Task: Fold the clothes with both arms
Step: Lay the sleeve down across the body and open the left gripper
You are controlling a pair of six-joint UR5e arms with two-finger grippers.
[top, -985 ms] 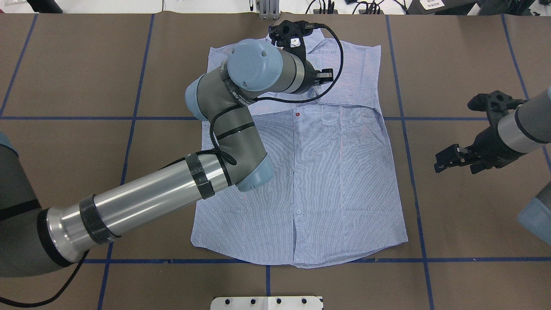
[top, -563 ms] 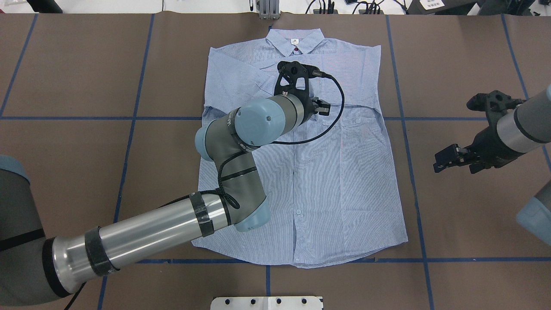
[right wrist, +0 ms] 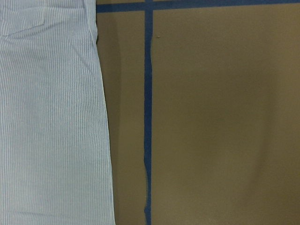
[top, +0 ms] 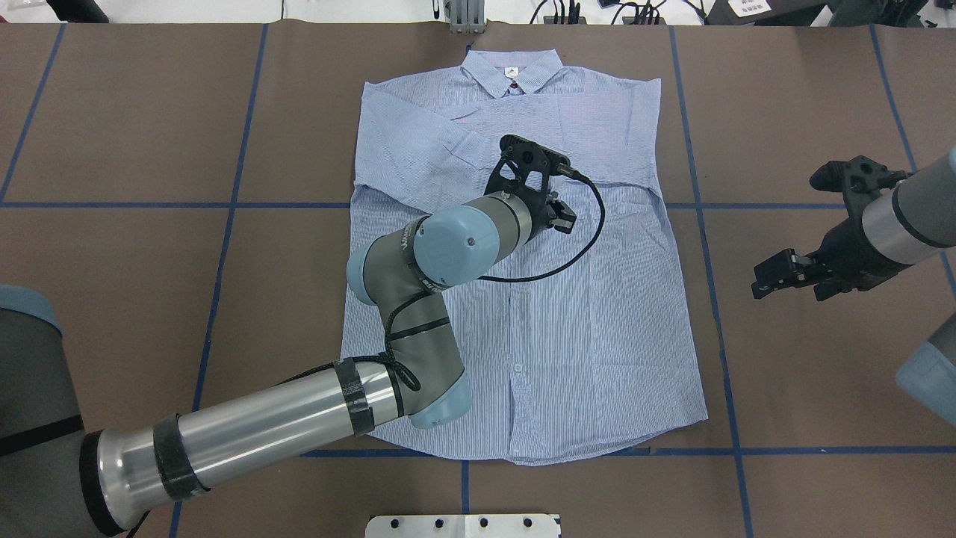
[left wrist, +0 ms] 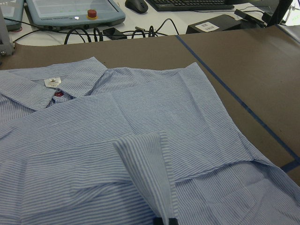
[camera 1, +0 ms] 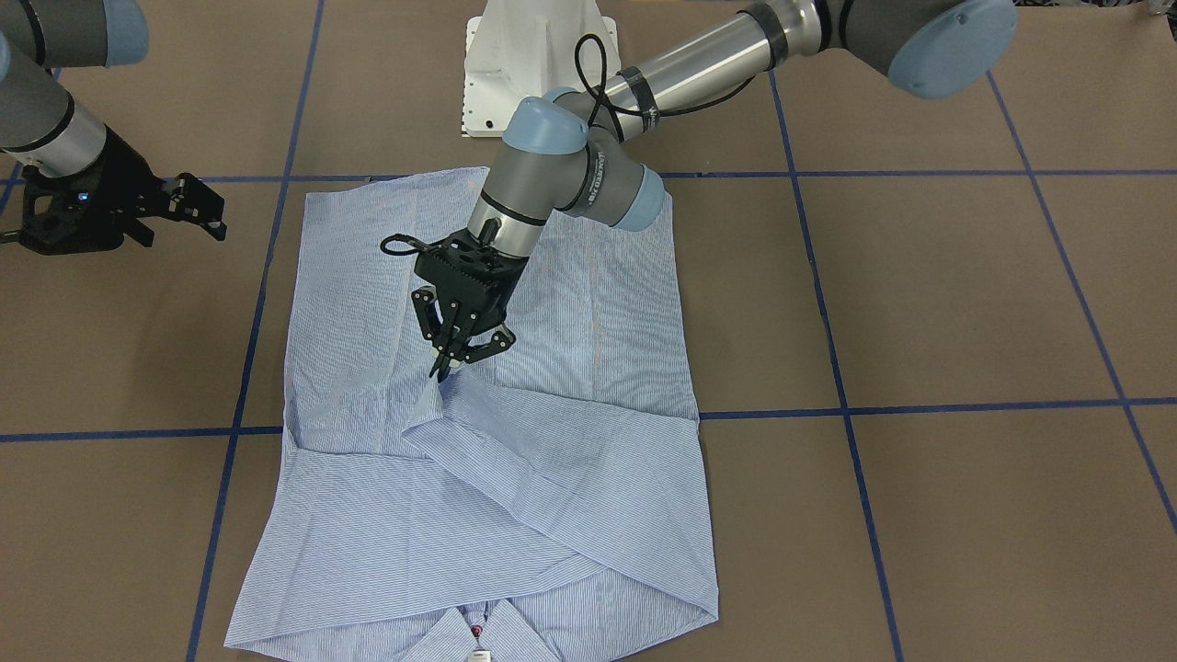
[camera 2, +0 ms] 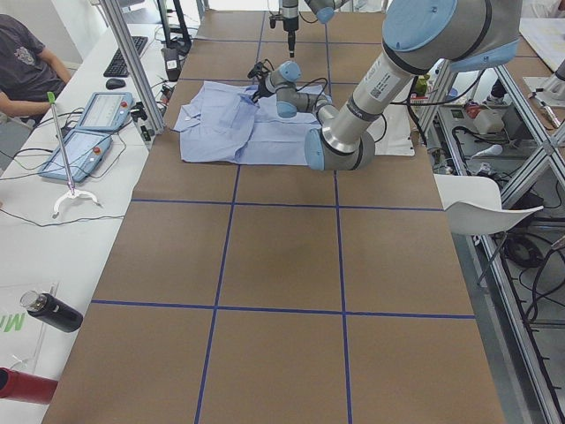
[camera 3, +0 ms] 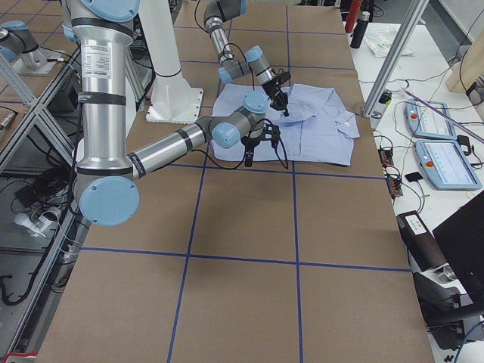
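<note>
The clothes are one light blue striped shirt, lying flat and buttoned on the brown table, collar at the far edge. One sleeve is folded diagonally across the chest. My left gripper points down over the chest and is shut on that sleeve's cuff, just above the shirt front. In the overhead view the left gripper is partly hidden under its own wrist. My right gripper hovers open and holding nothing above bare table, to the right of the shirt's side edge.
Blue tape lines divide the brown table cover into squares. The white pedestal base stands at the robot's edge. Control tablets and cables lie beyond the far edge. A person sits at the side bench, where a bottle lies.
My left gripper has moved from the collar back toward the robot, down to the chest, bringing the sleeve cuff with it. The right arm has stayed still.
</note>
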